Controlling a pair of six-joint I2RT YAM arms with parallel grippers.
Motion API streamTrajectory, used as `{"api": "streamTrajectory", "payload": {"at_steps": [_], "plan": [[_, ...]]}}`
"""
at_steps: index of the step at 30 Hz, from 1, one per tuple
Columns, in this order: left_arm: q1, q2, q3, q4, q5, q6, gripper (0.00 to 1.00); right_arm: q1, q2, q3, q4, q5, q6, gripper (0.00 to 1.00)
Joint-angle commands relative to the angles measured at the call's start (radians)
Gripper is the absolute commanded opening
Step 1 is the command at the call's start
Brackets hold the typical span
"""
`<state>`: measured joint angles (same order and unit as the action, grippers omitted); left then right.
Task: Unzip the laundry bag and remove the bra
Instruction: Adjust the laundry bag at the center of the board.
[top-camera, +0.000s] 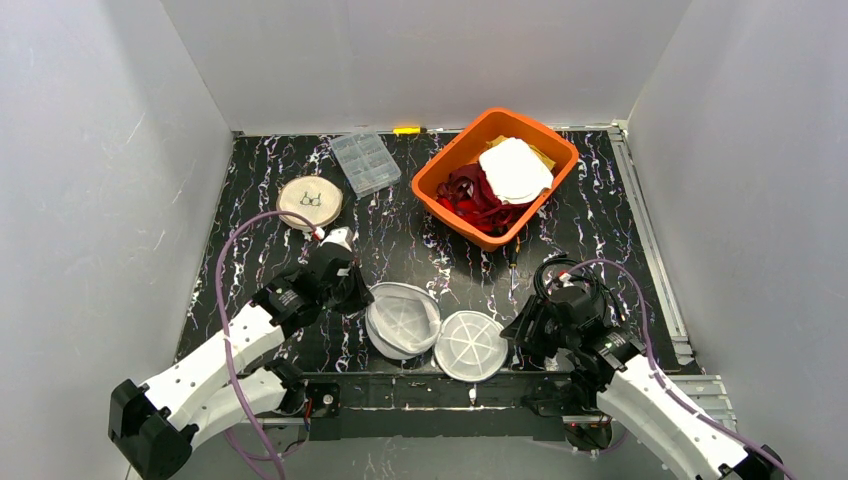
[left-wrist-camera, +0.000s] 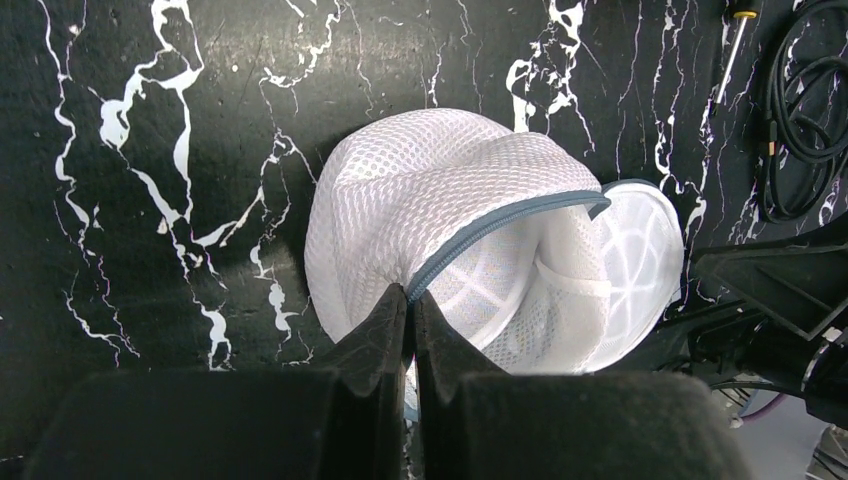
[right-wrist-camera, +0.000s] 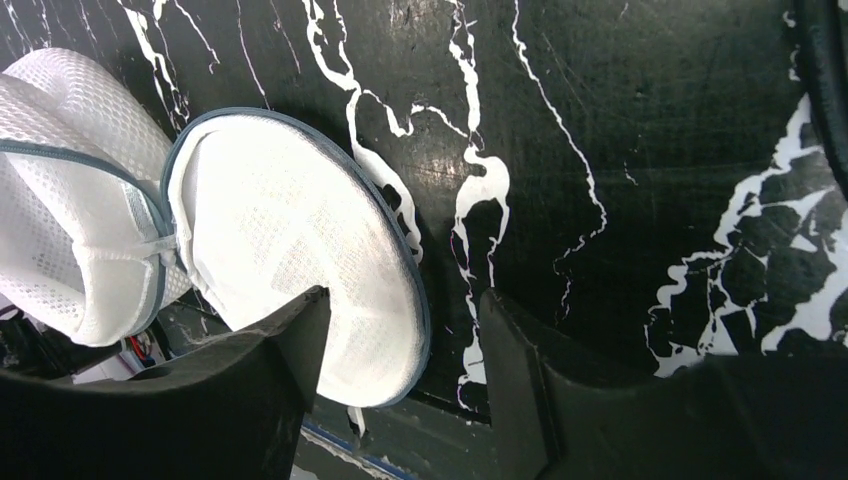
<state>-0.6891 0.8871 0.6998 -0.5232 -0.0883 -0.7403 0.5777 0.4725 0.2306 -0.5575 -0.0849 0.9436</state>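
The white mesh laundry bag (top-camera: 403, 320) lies unzipped near the table's front edge, with its round lid half (top-camera: 470, 345) folded out to the right. My left gripper (top-camera: 358, 298) is shut on the grey-blue zipper edge (left-wrist-camera: 500, 225) of the bag (left-wrist-camera: 420, 190), at its left rim (left-wrist-camera: 410, 293). My right gripper (right-wrist-camera: 405, 300) stands open at the lid (right-wrist-camera: 290, 230); the lid's right rim lies between its fingers, untouched. Inside the bag I see white mesh and a white band (left-wrist-camera: 570, 282). I cannot pick out the bra.
An orange bin (top-camera: 440, 185) at the back right holds red cloth and a white round bag. A clear compartment box (top-camera: 365, 162) and a round wooden disc (top-camera: 310, 203) sit at the back left. A screwdriver (top-camera: 512, 255) and black cables (left-wrist-camera: 800, 120) lie near the right arm.
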Motion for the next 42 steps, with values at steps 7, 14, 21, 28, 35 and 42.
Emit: {"api": "streamTrajectory", "payload": {"at_steps": [7, 14, 21, 28, 35, 42], "plan": [[-0.001, -0.043, -0.039, 0.014, 0.02, -0.046, 0.0, 0.004, 0.082, -0.031, 0.078, -0.024, -0.037, 0.52], [-0.001, -0.046, -0.026, 0.012, 0.034, -0.04, 0.0, 0.009, 0.175, -0.063, 0.067, -0.016, -0.084, 0.48], [-0.001, -0.081, -0.036, 0.007, 0.034, -0.04, 0.0, 0.05, 0.235, -0.069, 0.111, 0.017, -0.063, 0.33], [0.0, -0.095, -0.033, -0.009, 0.035, -0.038, 0.0, 0.058, 0.206, 0.054, 0.048, 0.073, -0.092, 0.01], [-0.001, -0.092, -0.016, -0.005, 0.057, -0.04, 0.0, 0.058, 0.29, 0.451, -0.108, 0.178, -0.271, 0.01], [-0.001, -0.076, 0.013, 0.056, 0.06, -0.046, 0.0, 0.057, 0.462, 0.914, -0.255, 0.276, -0.443, 0.01]]}}
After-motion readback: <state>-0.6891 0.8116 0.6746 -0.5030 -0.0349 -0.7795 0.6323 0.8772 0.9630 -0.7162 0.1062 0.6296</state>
